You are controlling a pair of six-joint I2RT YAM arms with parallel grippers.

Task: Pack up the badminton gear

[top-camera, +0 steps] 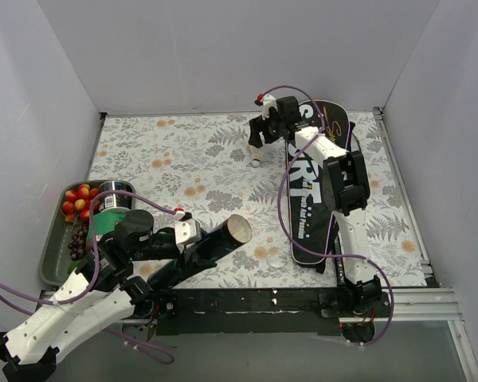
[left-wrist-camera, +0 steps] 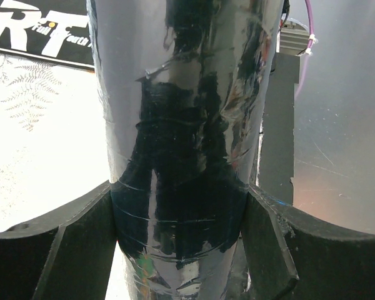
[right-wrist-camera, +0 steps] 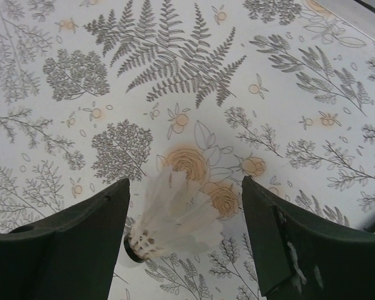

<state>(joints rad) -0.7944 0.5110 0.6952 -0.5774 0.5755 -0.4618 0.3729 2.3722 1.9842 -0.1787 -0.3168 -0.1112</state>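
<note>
The left gripper is clamped on the long dark shuttle tube, its two fingers pressed against the glossy wall on either side. The tube is held slanted at the near left of the table, with its round open end pointing up and to the right over the fern-printed cloth. The right arm reaches to the far middle of the table. There the right gripper hangs with its jaws spread wide, and a white feather shuttlecock lies on the table below them. The shuttlecock is tilted, feathers up and away. Its cork base is on the table, clear of the finger on the left of the wrist view. The long black racket bag, lettered in white, lies lengthwise on the right side of the table, partly under the right arm. A tray with red fruit and a can sits at the left edge, just beside the left arm.
</note>
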